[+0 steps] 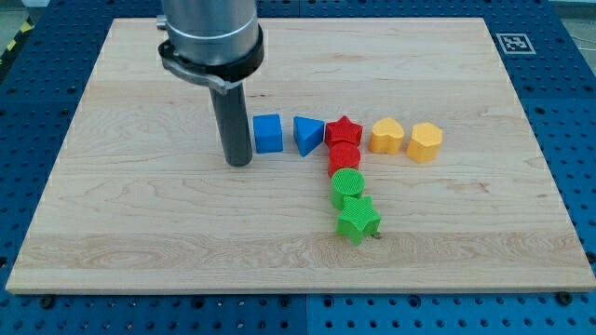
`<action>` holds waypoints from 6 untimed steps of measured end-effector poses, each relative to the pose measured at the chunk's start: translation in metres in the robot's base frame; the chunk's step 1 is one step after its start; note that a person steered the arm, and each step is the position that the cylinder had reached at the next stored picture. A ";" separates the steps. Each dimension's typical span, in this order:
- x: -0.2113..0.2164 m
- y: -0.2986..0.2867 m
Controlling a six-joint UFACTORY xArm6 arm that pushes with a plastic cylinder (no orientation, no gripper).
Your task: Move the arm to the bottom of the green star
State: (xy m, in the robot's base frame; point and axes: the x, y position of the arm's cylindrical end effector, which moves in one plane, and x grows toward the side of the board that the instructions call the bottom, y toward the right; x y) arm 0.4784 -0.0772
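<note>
The green star (358, 222) lies on the wooden board (140, 214) at the lower end of a column of blocks, right of centre. Above it sit a green round block (348, 185), a red block (344, 156) and a red star (344, 130). My tip (239, 163) rests on the board to the view's left of the blue cube (267, 133), well to the upper left of the green star and apart from it.
A row runs across the middle: the blue cube, a blue triangle (308, 135), the red star, a yellow heart (386, 136) and a yellow hexagon (425, 141). A marker tag (515, 42) sits at the board's top right corner.
</note>
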 end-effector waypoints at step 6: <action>0.133 0.113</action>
